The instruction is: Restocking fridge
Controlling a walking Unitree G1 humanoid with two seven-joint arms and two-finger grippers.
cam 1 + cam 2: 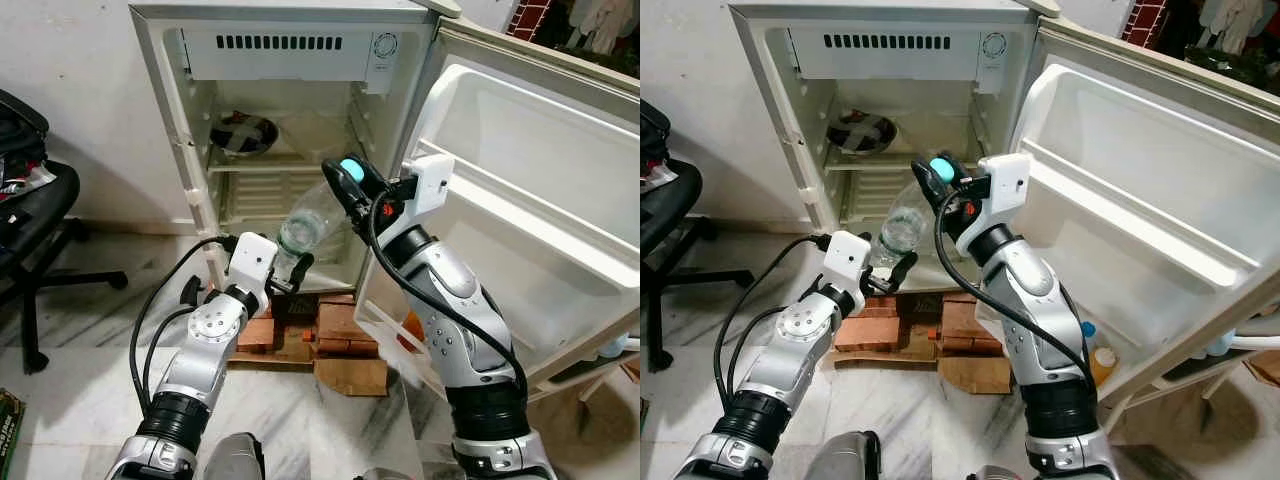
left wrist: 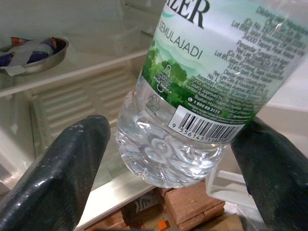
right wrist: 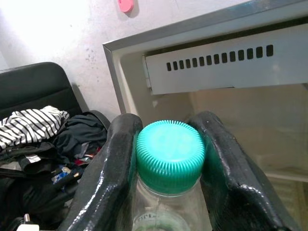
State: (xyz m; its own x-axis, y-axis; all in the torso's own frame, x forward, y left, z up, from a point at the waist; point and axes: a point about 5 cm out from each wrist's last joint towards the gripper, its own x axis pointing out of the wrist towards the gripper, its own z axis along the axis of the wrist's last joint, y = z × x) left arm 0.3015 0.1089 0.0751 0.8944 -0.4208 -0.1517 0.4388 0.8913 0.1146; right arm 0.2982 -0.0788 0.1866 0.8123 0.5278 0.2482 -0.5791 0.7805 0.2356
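1. Your right gripper is clamped on the teal cap of the water bottle, one black finger on each side of the cap, holding it up in front of the open fridge
2. Your left gripper sits at the bottle's base with its fingers on either side; you can see the right finger against the plastic
3. The bottle is clear, with a green and white label and a barcode, and hangs tilted: cap toward 1 o'clock, base toward 7 o'clock, in front of the lower fridge compartment
4. Inside the fridge, a metal bowl rests on the upper shelf at 10 o'clock from the bottle
5. The fridge door stands swung open at your 3 o'clock, with white door shelves
6. Below the fridge, at 6 o'clock from the bottle, bricks and cardboard lie on the marble floor
7. A black office chair with clothes piled on it stands at your 9 o'clock, well apart from the fridge
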